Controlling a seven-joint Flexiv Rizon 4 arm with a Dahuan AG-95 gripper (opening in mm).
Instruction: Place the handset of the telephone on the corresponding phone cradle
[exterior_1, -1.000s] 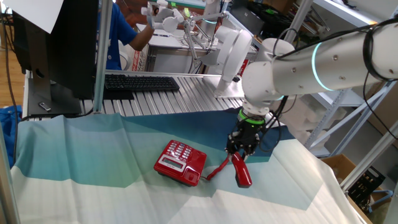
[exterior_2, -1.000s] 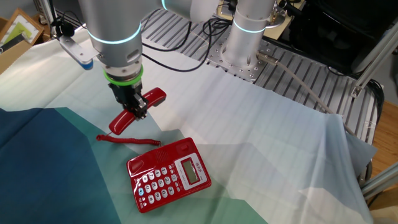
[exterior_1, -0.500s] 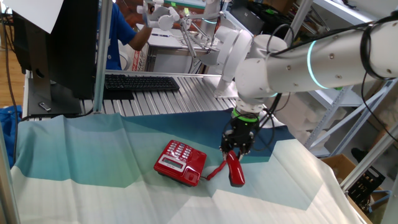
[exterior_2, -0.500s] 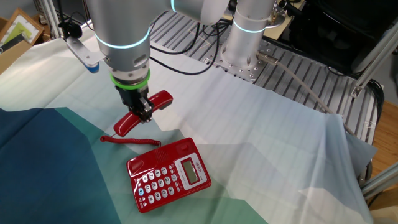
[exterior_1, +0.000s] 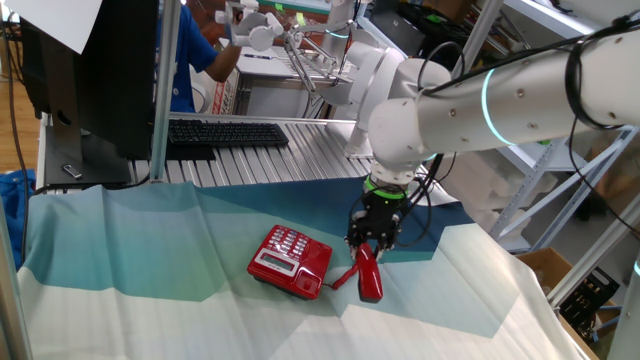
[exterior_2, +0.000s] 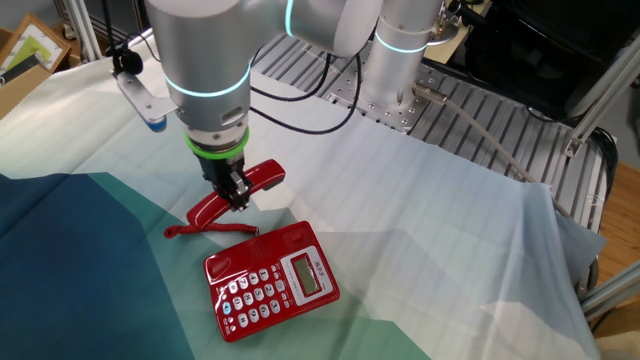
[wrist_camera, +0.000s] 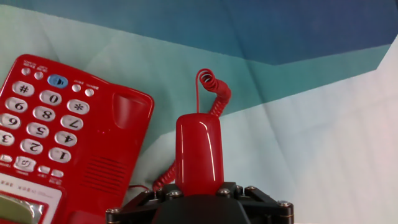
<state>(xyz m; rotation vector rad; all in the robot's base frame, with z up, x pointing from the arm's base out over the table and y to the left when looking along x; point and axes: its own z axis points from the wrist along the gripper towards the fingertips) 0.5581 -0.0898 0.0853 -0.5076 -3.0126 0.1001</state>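
Right then, the gripper (exterior_2: 237, 192) was clamped on the handset (exterior_2: 236, 193), fingers pinching the red bar near its middle and carrying it clear of the cloth. From the hand view the handset (wrist_camera: 198, 154) ran straight out ahead of the fingers, its far end trailing the coiled cord (wrist_camera: 211, 87) down onto the fabric. In one fixed view the bar hung nose-down from the gripper (exterior_1: 371, 242), tilted, not level.

Just beside it sat the telephone (exterior_2: 270, 280), keypad up, on the pale part of the tablecloth (exterior_2: 430, 270). The phone cradle (wrist_camera: 124, 134) showed as the long recess running alongside the buttons, on the side nearest the handset, which was close to it but not yet over it.

The step in hand looked like the carry across. To do it well, the bar wanted levelling and turning until it lay parallel with that recess, both thick ends over their hollows, before any descent. The cord deserved watching too: it should stay slack and outside the cradle, so it wouldn't get trapped underneath or drag the light base sideways. A slow, straight lowering, then release.
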